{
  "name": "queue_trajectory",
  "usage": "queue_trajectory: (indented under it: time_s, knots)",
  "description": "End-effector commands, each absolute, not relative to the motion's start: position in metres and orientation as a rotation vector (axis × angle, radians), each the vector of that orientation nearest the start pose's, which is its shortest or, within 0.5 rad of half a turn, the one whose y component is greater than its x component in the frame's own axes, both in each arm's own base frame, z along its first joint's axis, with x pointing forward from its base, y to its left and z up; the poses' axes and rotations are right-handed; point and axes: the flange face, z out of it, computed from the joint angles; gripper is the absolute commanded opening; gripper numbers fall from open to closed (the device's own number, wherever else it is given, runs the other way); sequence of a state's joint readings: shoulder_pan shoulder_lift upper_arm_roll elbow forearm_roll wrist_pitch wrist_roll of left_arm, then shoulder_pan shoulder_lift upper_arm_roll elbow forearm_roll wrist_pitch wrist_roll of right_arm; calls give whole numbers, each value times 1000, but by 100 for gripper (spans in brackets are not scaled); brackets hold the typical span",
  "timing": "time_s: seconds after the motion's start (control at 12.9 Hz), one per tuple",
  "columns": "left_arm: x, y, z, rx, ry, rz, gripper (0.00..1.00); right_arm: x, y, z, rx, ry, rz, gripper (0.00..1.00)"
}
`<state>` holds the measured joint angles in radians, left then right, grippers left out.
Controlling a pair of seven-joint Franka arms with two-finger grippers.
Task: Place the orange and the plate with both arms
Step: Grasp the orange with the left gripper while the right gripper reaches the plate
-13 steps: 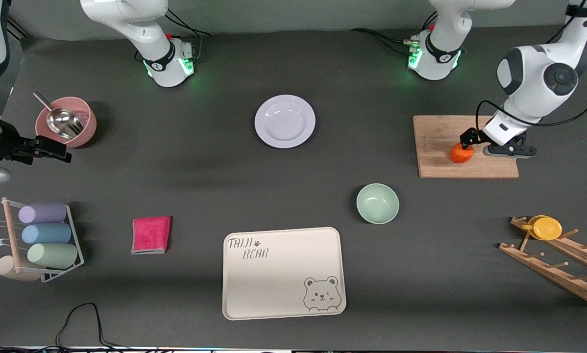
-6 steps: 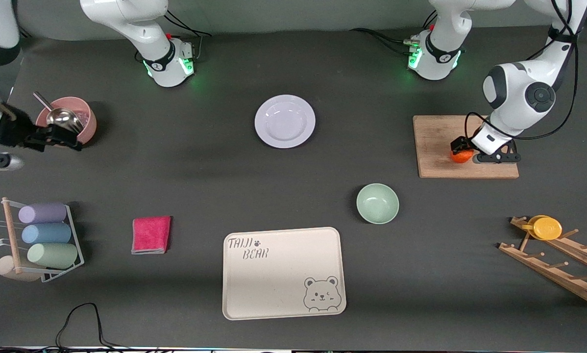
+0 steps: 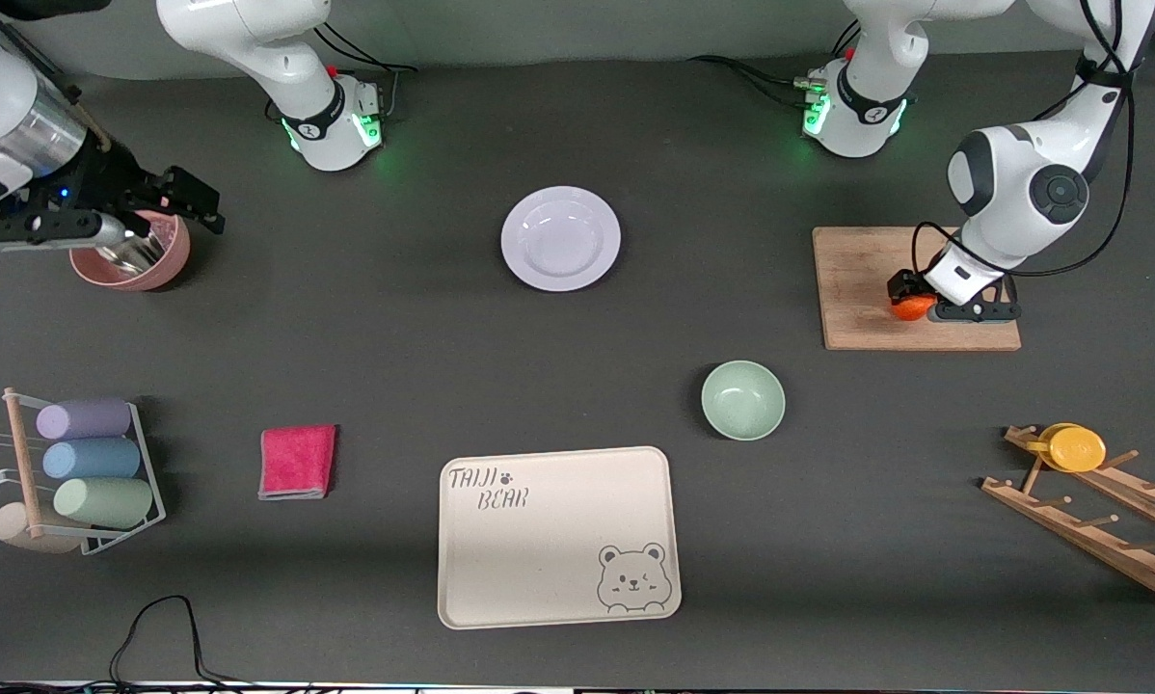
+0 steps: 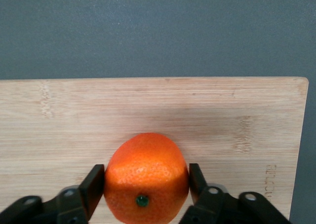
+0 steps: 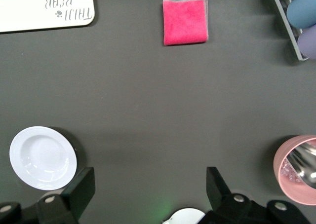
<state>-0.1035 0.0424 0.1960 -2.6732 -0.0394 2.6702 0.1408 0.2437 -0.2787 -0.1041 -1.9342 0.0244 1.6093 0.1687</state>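
Left gripper [image 4: 143,184] down on the cutting board [image 3: 857,265], fingers touching both flanks of the orange [image 4: 146,177], apparently for lifting; right gripper [image 3: 187,198], jaws wide, hangs beside the pink bowl [image 3: 168,265]; plate [image 3: 560,238] untouched mid-table.

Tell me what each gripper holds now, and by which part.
The left gripper clamps the small round orange at its two sides, on the wooden board. The right gripper is open and holds nothing.

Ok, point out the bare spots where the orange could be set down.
The plate is bare, as are the bear tray and green bowl. Open mat lies between plate and tray. Crowded: the cutting board, where the left gripper has its fingers around the orange.
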Motion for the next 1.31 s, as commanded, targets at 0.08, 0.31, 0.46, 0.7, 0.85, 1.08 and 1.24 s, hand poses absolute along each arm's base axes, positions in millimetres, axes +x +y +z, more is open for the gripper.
queue_trajectory:
  time_s: [0.08, 0.31, 0.46, 0.7, 0.85, 1.08, 1.24]
  knots:
    - [413, 38, 222, -3165, 32, 55, 0, 422, 86, 587, -3085, 70, 35, 100]
    - [430, 30, 264, -3188, 30, 67, 0, 418, 100, 583, -2995, 59, 86, 100]
    - [446, 26, 313, -3210, -14, 76, 0, 415, 102, 567, -2888, 82, 168, 100]
    - [479, -32, 378, -3194, -116, 128, 0, 408, 81, 526, -2686, -44, 190, 100]
    - [487, -67, 405, -3177, -184, 161, 0, 405, 76, 492, -2587, -44, 201, 100]
    - [476, -153, 422, -3185, -322, 185, 0, 385, 75, 417, -2398, -78, 156, 100]
    - [459, -211, 430, -3164, -385, 170, 0, 372, 78, 367, -2303, -104, 93, 100]
